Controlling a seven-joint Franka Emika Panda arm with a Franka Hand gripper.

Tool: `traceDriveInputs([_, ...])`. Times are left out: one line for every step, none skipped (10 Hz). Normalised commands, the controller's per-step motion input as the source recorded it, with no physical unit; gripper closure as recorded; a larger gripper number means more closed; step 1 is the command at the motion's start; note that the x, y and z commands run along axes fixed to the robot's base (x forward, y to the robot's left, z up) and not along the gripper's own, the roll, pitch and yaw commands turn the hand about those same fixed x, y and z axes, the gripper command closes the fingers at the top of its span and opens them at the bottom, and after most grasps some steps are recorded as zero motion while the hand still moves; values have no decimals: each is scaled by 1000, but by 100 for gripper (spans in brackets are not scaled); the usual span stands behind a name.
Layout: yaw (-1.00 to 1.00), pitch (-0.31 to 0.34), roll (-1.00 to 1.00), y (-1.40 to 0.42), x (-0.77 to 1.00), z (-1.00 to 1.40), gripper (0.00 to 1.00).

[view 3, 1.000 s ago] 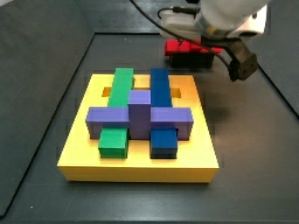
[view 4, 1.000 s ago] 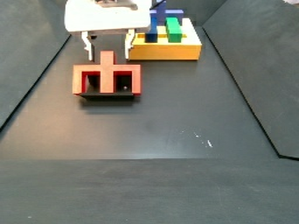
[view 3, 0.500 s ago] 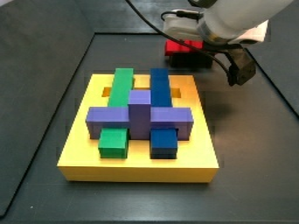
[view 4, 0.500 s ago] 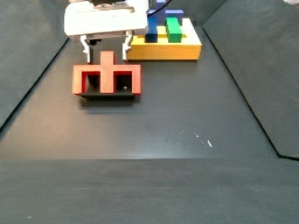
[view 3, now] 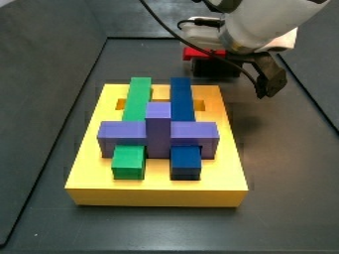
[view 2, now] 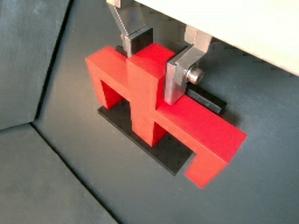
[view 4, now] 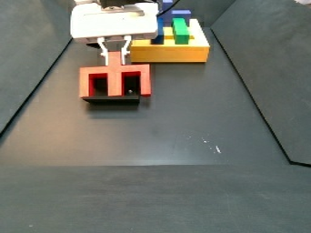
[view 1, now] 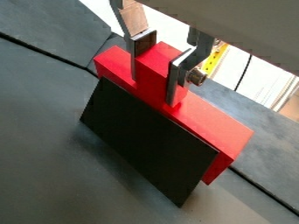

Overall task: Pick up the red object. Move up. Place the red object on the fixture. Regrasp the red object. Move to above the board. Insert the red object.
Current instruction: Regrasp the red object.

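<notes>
I see the red object (view 4: 115,82) resting on the fixture (view 4: 113,98), its long bar lying across the top and its middle stub pointing back toward the board (view 4: 170,50). In both wrist views the red object (view 1: 176,105) (view 2: 152,105) covers only part of the dark fixture (view 1: 146,144) (view 2: 163,153) beneath it.

The hand (view 4: 118,55) is right over the red object, on the side of the fixture nearest the board. In a wrist view the hand (view 2: 158,61) straddles the raised stub, with the two silver fingers (view 2: 181,74) standing on either side of it. In the wrist view taken from the fixture's dark flat side, the hand (view 1: 163,61) shows the same stance: one finger (view 1: 142,48) close against one face of the stub, its partner against the opposite face. The plates look pressed to the red plastic with no gap that I can make out, but the hand is still closing on the stub.

In a side view the hand (view 3: 245,67) and the white arm hide most of the red object (view 3: 199,52), and only a sliver of red shows behind the board (view 3: 159,184).

The board lies just beyond the fixture on the dark surface (view 4: 183,136). It carries a green block (view 3: 129,159), a blue block (view 3: 185,161) and a purple cross block (view 3: 159,131) set into its top.
</notes>
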Motion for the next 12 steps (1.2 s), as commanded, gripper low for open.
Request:
traceDriveInputs([0,0,0,0,0,0,100])
traceDriveInputs([0,0,0,0,0,0,100])
traceDriveInputs([0,0,0,0,0,0,100])
traceDriveInputs([0,0,0,0,0,0,100])
traceDriveInputs([0,0,0,0,0,0,100])
traceDriveInputs([0,0,0,0,0,0,100])
traceDriveInputs([0,0,0,0,0,0,100])
traceDriveInputs([0,0,0,0,0,0,100])
traceDriveInputs([0,0,0,0,0,0,100])
traceDriveInputs([0,0,0,0,0,0,100])
traceDriveInputs([0,0,0,0,0,0,100])
traceDriveInputs([0,0,0,0,0,0,100])
